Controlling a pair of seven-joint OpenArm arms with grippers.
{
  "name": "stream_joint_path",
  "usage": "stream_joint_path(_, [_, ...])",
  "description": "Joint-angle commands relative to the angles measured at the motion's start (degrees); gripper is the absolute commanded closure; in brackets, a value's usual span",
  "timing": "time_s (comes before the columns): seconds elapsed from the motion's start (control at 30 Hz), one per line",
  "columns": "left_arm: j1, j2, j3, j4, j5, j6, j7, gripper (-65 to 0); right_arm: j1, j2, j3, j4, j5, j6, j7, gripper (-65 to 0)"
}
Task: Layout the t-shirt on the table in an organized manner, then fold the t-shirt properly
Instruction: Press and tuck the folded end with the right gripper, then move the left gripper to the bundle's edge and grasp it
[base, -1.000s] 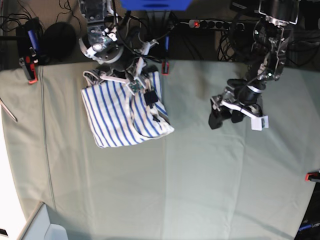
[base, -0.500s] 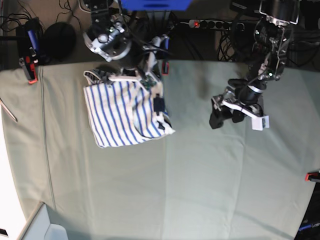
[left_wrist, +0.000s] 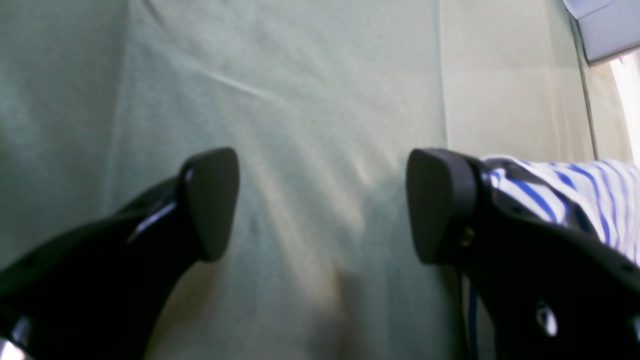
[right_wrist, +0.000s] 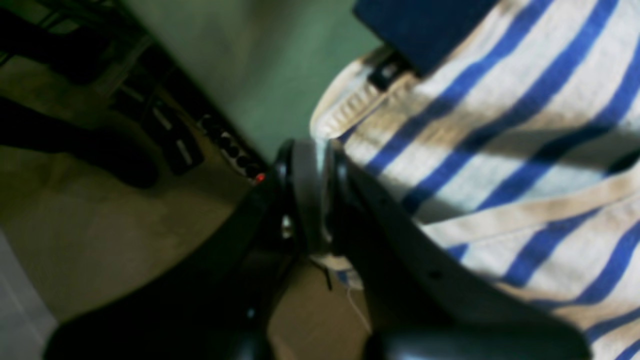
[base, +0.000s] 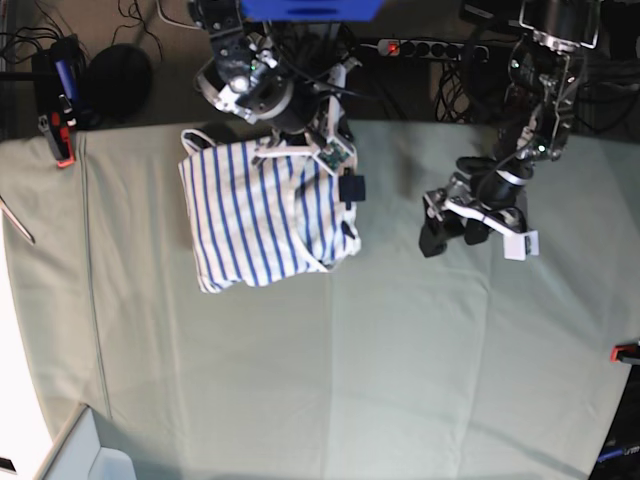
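The t-shirt (base: 262, 215), white with blue stripes, lies bunched on the far left part of the table (base: 400, 350). My right gripper (base: 348, 200) is at its right edge. In the right wrist view this gripper (right_wrist: 311, 150) is shut on the t-shirt (right_wrist: 500, 150) by the fabric edge next to the ribbed collar (right_wrist: 345, 105). My left gripper (base: 452, 238) hovers over bare cloth to the right of the shirt. Its fingers (left_wrist: 212, 200) stand wide apart with nothing between them, so the left gripper (left_wrist: 322, 205) is open. A strip of the t-shirt (left_wrist: 575, 185) shows behind one finger.
Red clamps sit on the table edge at the far left (base: 62, 150) and at the right (base: 625, 352). A power strip (base: 420, 47) and cables lie behind the table. A pale grey box (base: 90, 455) stands at the near left corner.
My right gripper has swung to the right with the shirt's edge, pulling the shirt rightward. The left arm has not moved.
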Motion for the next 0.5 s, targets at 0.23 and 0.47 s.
stream_joint_path(0.23, [0.1, -0.5, -0.4, 1.3, -0.3, -0.7, -1.1, -50.8, 2.2, -0.4, 2.6, 0.3, 0.7, -0.3, 0.6, 0.0])
stream_joint_path(0.47, [0.1, -0.5, -0.4, 1.3, -0.3, -0.7, -1.1, -50.8, 1.9, -0.4, 2.3, 0.7, 0.5, -0.3, 0.6, -11.2])
